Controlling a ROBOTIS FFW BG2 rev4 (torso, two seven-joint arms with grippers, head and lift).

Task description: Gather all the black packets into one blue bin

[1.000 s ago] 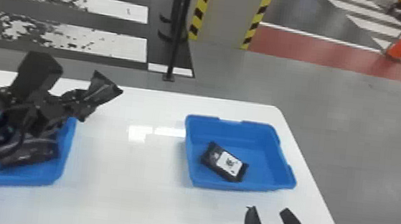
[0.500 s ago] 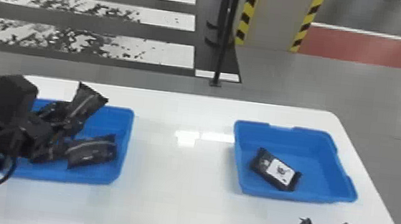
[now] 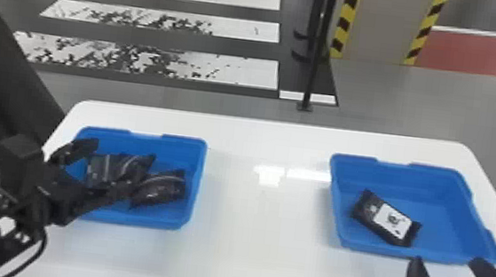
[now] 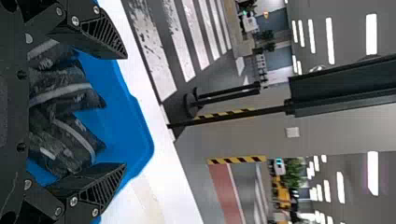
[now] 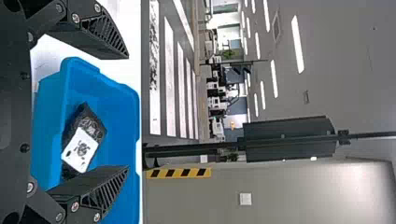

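By the left edge of the desk point(image 3: 230, 245), the left gripper point(image 3: 110, 167), wide, seems just above black packets point(image 3: 161, 189); the right gripper point(image 3: 446, 262), also wide, hangs near the right edge.

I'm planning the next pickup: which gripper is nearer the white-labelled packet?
Right. The right gripper is by the near side of the bin holding the packet; the left gripper is over the other bin.
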